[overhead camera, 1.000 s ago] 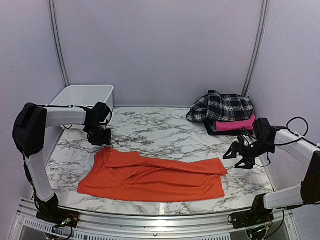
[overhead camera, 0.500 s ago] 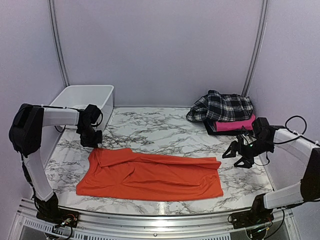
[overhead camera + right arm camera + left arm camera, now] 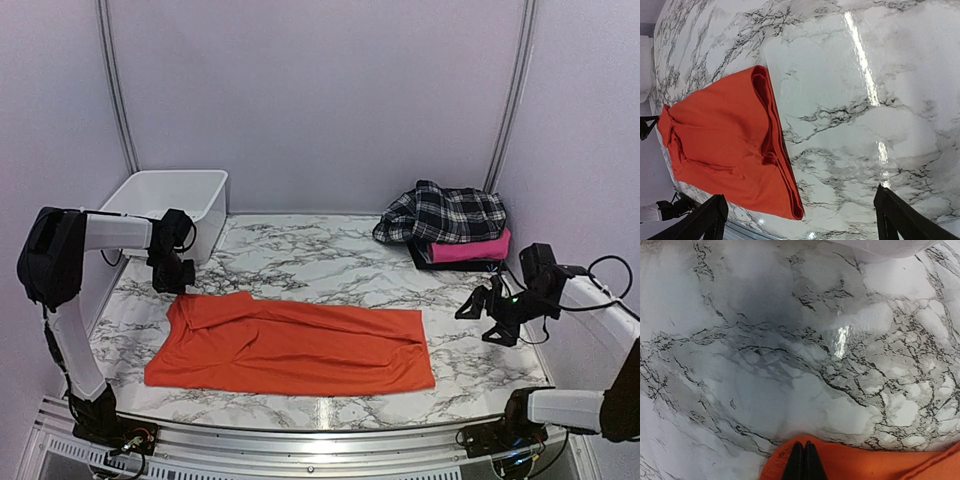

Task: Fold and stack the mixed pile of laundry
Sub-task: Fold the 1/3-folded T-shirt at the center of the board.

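The orange t-shirt [image 3: 290, 345] lies folded lengthwise across the front of the marble table [image 3: 320, 265]. My left gripper [image 3: 170, 283] is shut on its far left corner; in the left wrist view the closed fingertips [image 3: 804, 467] pinch the orange cloth [image 3: 865, 465]. My right gripper [image 3: 490, 315] hangs open and empty to the right of the shirt, apart from it; the right wrist view shows the shirt's right edge [image 3: 775, 150] between its spread fingers [image 3: 890, 210]. The plaid shirt [image 3: 443, 213] lies crumpled at the back right.
The plaid shirt rests on a folded pink garment [image 3: 468, 249]. A white plastic bin [image 3: 170, 198] stands at the back left, just behind my left arm. Bare marble lies between the orange shirt and the back wall.
My left gripper has dragged the orange shirt's corner to the left and the whole shirt slid left with it. My right gripper has hardly moved.
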You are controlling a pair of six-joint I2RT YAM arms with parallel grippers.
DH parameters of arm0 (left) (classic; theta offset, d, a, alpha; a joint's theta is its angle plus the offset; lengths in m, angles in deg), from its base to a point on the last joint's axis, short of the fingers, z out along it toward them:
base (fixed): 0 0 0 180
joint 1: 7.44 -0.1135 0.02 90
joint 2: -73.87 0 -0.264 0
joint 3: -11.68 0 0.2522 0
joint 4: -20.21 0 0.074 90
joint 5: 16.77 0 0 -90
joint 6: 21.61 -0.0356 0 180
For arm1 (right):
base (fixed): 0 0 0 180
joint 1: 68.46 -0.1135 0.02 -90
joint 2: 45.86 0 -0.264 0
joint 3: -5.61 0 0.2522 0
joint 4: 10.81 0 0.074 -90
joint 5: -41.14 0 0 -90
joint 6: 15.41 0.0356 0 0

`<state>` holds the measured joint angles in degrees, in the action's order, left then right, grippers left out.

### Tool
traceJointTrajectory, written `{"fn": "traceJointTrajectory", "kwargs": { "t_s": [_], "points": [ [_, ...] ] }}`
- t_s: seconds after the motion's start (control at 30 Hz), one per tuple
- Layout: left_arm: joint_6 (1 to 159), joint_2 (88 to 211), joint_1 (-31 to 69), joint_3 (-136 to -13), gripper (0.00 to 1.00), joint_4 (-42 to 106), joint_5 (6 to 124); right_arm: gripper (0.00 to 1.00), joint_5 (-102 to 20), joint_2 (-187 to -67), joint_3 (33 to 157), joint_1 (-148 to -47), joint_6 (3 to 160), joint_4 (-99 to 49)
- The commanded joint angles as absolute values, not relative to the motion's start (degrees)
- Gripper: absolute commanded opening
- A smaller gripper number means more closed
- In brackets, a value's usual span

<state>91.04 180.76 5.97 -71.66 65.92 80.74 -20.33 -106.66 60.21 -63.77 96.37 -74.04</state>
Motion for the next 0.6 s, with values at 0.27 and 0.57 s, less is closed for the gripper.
{"fn": "traceJointTrajectory", "kwargs": {
  "t_s": [0.27, 0.57],
  "points": [
    [89.69, 178.39, 4.87, -74.14, 0.28, 66.19, 79.77, 0.75, -16.8, -115.43, 71.48, -71.81, 94.92, -64.19],
    [89.07, 169.15, 4.87, -70.99, 0.46, 66.8, 73.14, 0.56, -15.71, -135.78, 82.39, -87.72, 92.22, -57.62]
  ]
}}
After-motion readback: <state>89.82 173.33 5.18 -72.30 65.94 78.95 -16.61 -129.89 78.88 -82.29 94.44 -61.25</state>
